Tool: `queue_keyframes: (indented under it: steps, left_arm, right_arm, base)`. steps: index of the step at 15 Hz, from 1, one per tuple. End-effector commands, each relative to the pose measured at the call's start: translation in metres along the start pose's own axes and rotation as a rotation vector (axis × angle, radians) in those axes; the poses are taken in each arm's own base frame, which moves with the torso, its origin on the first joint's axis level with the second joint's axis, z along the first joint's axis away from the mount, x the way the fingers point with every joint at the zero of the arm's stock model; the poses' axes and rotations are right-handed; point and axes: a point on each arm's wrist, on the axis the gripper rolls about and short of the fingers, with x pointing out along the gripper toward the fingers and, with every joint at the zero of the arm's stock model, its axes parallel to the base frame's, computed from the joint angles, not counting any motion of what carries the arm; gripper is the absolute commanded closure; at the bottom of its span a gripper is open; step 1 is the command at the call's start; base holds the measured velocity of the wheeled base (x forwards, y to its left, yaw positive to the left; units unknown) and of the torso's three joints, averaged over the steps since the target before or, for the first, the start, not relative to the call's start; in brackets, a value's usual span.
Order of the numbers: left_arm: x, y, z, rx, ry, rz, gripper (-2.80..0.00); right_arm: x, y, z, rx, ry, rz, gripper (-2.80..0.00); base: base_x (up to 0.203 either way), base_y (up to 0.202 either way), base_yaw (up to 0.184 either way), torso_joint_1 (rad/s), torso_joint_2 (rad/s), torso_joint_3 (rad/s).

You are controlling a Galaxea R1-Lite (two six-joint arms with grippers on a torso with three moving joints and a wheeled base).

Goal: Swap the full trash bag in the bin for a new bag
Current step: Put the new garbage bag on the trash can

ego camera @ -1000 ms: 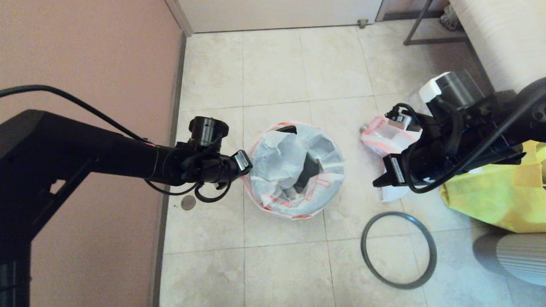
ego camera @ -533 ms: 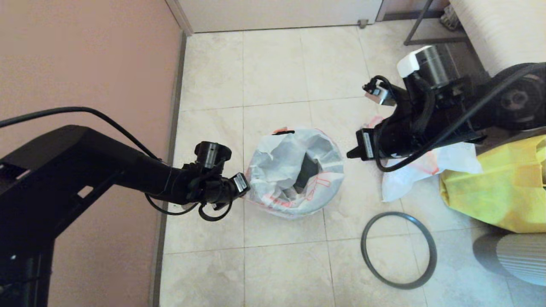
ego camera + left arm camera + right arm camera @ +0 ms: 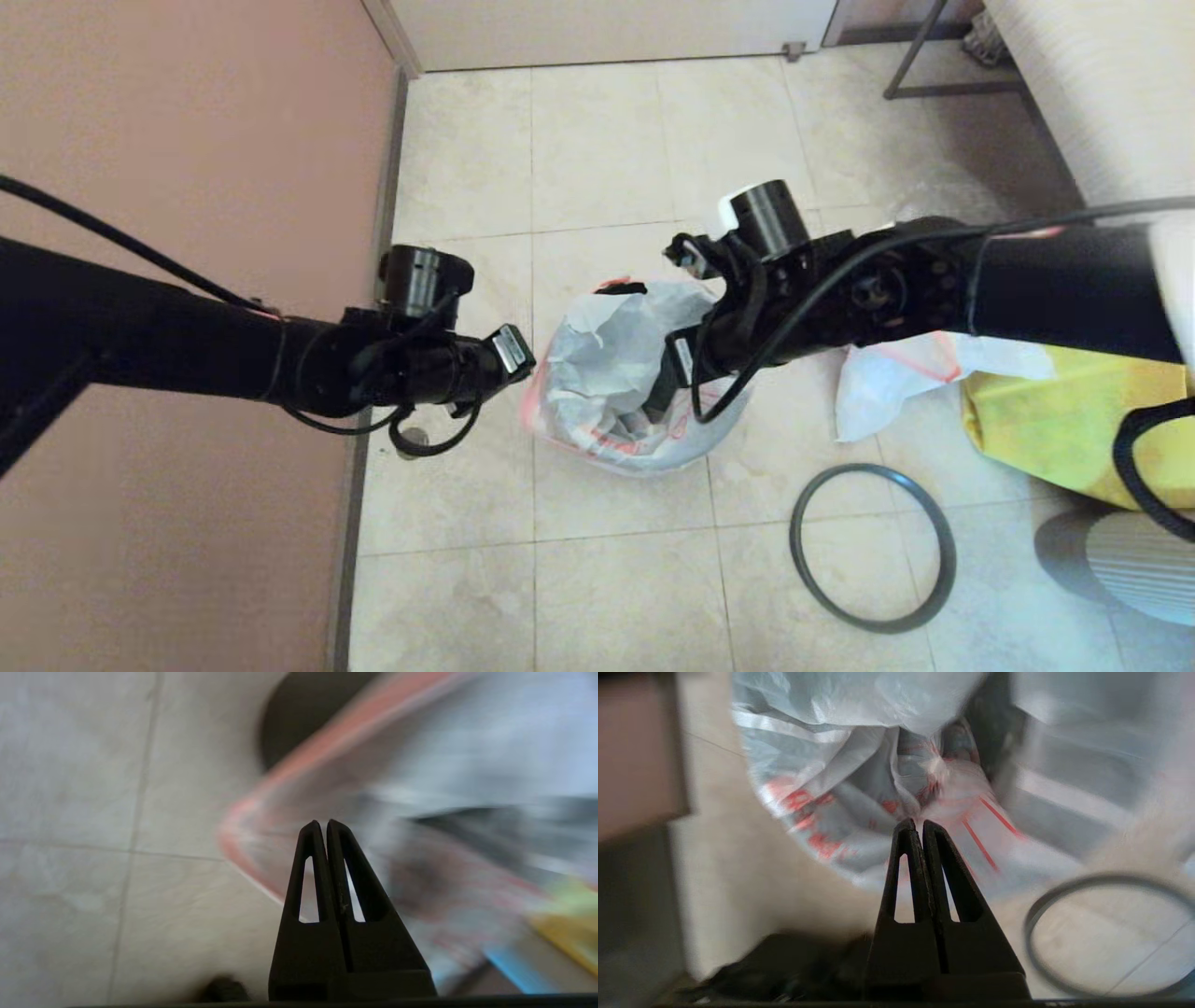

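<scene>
New bag [image 3: 607, 373]: draped in the bin [image 3: 299, 709] on the tiled floor [image 3: 607, 597], crumpled, mouth partly open.
Left end effector [image 3: 322, 823]: fingers pressed together, tips at the bag's pink hem; a grip on the film is unclear.
Right end effector [image 3: 916, 823]: fingers together, empty, above the bag's opening.
Grey hoop [image 3: 873, 549]: flat on the floor, apart from the bin.
Full trash bag [image 3: 896, 373]: beside the yellow fabric bag [image 3: 1055, 420].
</scene>
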Motion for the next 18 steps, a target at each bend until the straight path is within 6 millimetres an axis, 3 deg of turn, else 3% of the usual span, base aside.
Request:
queue_keyframes:
  steps: [1,4,8,10,12,13,16,18]
  left_arm:
    - [-0.048,-0.023,0.017,0.007,-0.048,-0.061,0.0]
    - [-0.07,-0.035,0.029,0.012,0.006,-0.02,0.0]
    - [-0.094,-0.038,0.038,0.008,-0.015,-0.029,0.0]
    - [-0.111,-0.041,0.04,0.009,-0.039,-0.061,0.0]
    - [-0.123,-0.043,0.041,0.01,-0.064,-0.088,0.0]
    - [-0.127,-0.046,0.042,0.013,-0.086,-0.116,0.0]
    - [-0.127,-0.052,0.036,0.025,-0.075,-0.142,0.0]
    - [-0.13,-0.054,0.036,0.027,-0.078,-0.148,0.0]
  right_arm:
    - [0.036,0.014,-0.017,-0.044,0.039,-0.009,0.0]
    - [0.062,0.029,-0.025,-0.167,-0.01,-0.017,0.0]
    - [0.135,0.038,-0.057,-0.313,-0.087,-0.019,0.0]
    - [0.175,0.028,-0.087,-0.363,-0.059,-0.033,0.0]
    - [0.196,0.0,-0.097,-0.398,-0.084,-0.061,0.0]
    - [0.196,-0.009,-0.095,-0.396,-0.084,-0.068,0.0]
    - [0.169,-0.019,-0.078,-0.396,-0.011,-0.07,0.0]
    - [0.156,-0.02,-0.081,-0.426,0.12,-0.054,0.0]
  base:
    - [0.0,0.0,0.0,0.0,0.0,0.0]
    - [0.0,0.0,0.0,0.0,0.0,0.0]
    - [0.0,0.0,0.0,0.0,0.0,0.0]
    - [0.0,0.0,0.0,0.0,0.0,0.0]
    - [0.0,0.0,0.0,0.0,0.0,0.0]
    - [0.0,0.0,0.0,0.0,0.0,0.0]
    - [0.0,0.0,0.0,0.0,0.0,0.0]
    - [0.0,0.0,0.0,0.0,0.0,0.0]
